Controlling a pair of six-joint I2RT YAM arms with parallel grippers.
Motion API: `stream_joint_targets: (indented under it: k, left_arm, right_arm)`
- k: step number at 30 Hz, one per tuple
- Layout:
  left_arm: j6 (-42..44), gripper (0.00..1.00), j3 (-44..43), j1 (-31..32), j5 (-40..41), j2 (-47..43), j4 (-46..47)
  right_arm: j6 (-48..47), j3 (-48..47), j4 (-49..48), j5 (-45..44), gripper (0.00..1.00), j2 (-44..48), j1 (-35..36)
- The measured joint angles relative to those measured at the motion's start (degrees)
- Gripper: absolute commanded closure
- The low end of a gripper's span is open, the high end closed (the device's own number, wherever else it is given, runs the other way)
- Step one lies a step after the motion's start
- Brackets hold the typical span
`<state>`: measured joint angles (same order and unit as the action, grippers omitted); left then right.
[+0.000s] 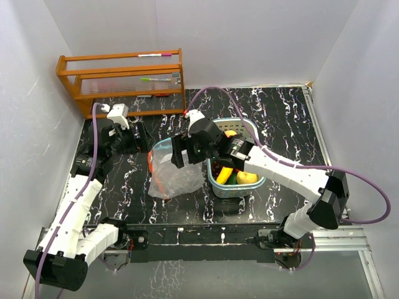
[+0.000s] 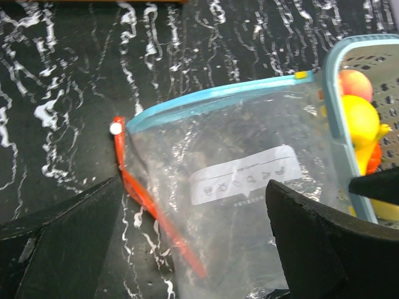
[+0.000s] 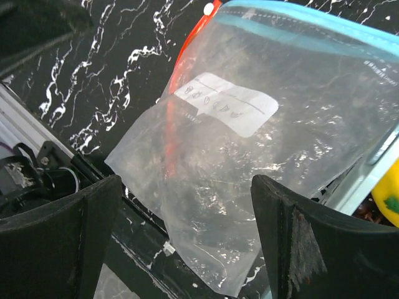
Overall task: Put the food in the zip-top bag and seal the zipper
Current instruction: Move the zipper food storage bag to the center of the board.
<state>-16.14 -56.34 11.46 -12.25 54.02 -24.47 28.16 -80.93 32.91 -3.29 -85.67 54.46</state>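
Note:
The clear zip-top bag (image 1: 174,175) with a teal and orange zipper lies on the black marble table, left of the pale teal basket (image 1: 240,187). It shows in the left wrist view (image 2: 249,212) and the right wrist view (image 3: 262,156) and looks empty. The food sits in the basket: yellow banana (image 1: 224,175), yellow round fruit (image 1: 247,177), dark grapes, an orange-red fruit (image 2: 353,81). My right gripper (image 1: 190,151) is open above the bag's top edge. My left gripper (image 1: 136,138) is open just left of the bag, facing it.
A wooden rack (image 1: 121,78) with markers stands at the back left of the table. White walls close in left, back and right. A metal rail (image 1: 249,233) runs along the near edge.

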Motion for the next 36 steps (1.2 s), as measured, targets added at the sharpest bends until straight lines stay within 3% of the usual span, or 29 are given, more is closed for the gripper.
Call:
stream_joint_targets:
  k: [16,24,27,32,36]
  left_arm:
    - [-5.01,0.03,7.74,0.22,9.31,-0.98,0.07]
    - [-4.94,0.03,7.69,0.74,10.78,-0.96,0.04]
    - [-4.94,0.03,7.69,0.76,10.82,-0.96,0.07]
    - [-4.94,0.03,7.69,0.76,10.78,-0.96,0.15]
    - [-4.94,0.03,7.69,0.76,10.64,-0.96,0.24]
  right_arm:
    - [1.18,4.55,-1.07,-7.5,0.14,-3.87,4.48]
    - [10.6,8.61,-0.22,-10.4,0.14,-3.82,27.47]
    - [12.9,7.69,2.25,-12.96,0.1,-3.87,32.33]
    - [12.22,4.42,6.03,-22.12,0.06,-3.06,31.58]
    - [7.76,4.48,4.83,-22.51,0.06,2.08,25.86]
